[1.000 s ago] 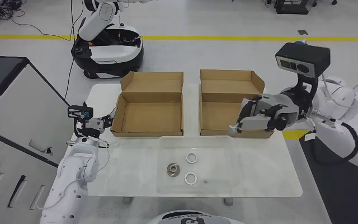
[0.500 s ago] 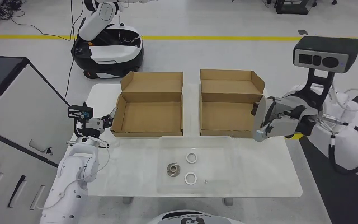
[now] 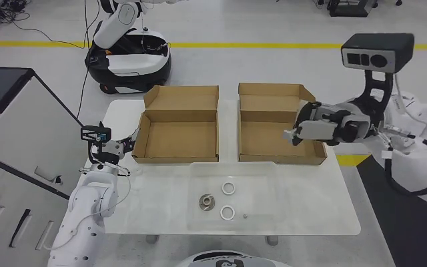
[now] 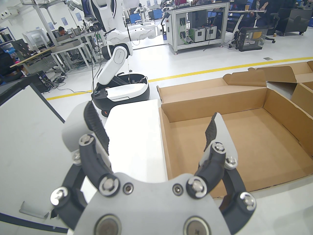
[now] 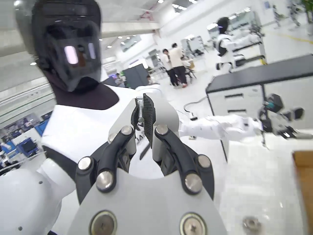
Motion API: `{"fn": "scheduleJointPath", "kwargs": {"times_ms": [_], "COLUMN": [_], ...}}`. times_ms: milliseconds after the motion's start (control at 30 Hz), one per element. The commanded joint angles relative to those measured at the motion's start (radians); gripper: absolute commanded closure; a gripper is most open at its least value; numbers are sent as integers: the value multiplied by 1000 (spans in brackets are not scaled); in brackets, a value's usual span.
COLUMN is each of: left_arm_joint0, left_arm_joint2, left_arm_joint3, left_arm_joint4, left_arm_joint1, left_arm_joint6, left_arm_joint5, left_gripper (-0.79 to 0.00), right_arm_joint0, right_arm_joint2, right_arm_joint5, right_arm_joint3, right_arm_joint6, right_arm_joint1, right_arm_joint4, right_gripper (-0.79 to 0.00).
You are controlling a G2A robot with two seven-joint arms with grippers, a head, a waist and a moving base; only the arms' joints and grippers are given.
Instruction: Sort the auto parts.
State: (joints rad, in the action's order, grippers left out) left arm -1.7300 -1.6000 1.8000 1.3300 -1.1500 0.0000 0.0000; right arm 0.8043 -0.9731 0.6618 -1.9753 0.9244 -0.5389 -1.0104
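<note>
My left gripper [image 4: 156, 123] sits spread wide and empty at nine o'clock of the left box [image 3: 177, 137], unmoved. Two white rings [image 3: 228, 188] and a metal hub [image 3: 207, 201] wait at six o'clock of the boxes. My right gripper [image 3: 288, 135], clamped on a bolt [image 5: 139, 110], swung out past three o'clock and is now back over the right box [image 3: 263, 137]. I judge the drop is next.
</note>
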Motion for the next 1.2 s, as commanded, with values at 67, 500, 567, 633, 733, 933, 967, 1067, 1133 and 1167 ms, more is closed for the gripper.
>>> {"fn": "scheduleJointPath", "kwargs": {"times_ms": [67, 500, 567, 633, 733, 933, 967, 1067, 1133, 1167], "left_arm_joint0": [0, 0, 0, 0, 0, 0, 0, 0, 0, 0], "left_arm_joint2": [0, 0, 0, 0, 0, 0, 0, 0, 0, 0], "left_arm_joint3": [0, 0, 0, 0, 0, 0, 0, 0, 0, 0], "left_arm_joint4": [0, 0, 0, 0, 0, 0, 0, 0, 0, 0], "left_arm_joint1": [0, 0, 0, 0, 0, 0, 0, 0, 0, 0], "left_arm_joint6": [0, 0, 0, 0, 0, 0, 0, 0, 0, 0], "left_arm_joint5": [0, 0, 0, 0, 0, 0, 0, 0, 0, 0], "left_gripper": [-785, -785, -785, -785, -785, -785, -785, -785, -785, -785], "right_arm_joint0": [34, 169, 164, 143, 79, -110, -151, -269, -343, -378], "right_arm_joint2": [-112, -400, -405, -397, -353, -192, -157, -45, 29, 64], "right_arm_joint5": [-228, -786, -799, -806, -794, -748, -741, -732, -731, -730], "right_arm_joint3": [33, -13, -22, -26, -13, 63, 81, 145, 188, 211], "right_arm_joint6": [65, 331, 348, 378, 420, 493, 503, 528, 543, 548], "right_arm_joint1": [37, 139, 140, 141, 132, 87, 74, 29, -4, -20], "right_arm_joint4": [112, 571, 592, 645, 702, 800, 810, 843, 874, 889], "right_gripper": [0, 0, 0, 0, 0, 0, 0, 0, 0, 0]}}
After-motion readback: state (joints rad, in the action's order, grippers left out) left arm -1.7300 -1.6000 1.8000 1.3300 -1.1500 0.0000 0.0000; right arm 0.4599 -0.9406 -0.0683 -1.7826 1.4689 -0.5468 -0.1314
